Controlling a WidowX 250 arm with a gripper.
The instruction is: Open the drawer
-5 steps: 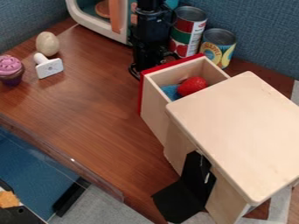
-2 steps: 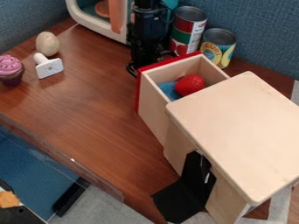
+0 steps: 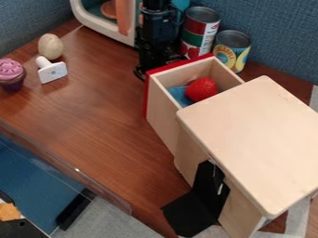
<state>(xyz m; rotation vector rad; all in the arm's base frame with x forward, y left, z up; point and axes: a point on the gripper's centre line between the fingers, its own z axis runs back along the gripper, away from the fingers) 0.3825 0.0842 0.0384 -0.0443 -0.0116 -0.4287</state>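
Cupcake (image 3: 11,74), one, pink top, purple base: tabletop (image 3: 93,107), left side. Egg (image 3: 50,46), one, beige: by the tabletop's far-left edge. Stamp-like piece (image 3: 53,73), one, white, with a knob: just beside the egg. Toy oven (image 3: 112,31), one, white-framed, orange handle (image 3: 123,18), brown disc (image 3: 109,9) inside: tabletop's far edge. Cans, two, upright, near the far edge: taller can (image 3: 197,42), red and green; shorter can (image 3: 231,53), yellow and blue. Clear panel (image 3: 77,169): along the tabletop's near-left edge. Wall (image 3: 273,28), blue, fabric-like, behind.
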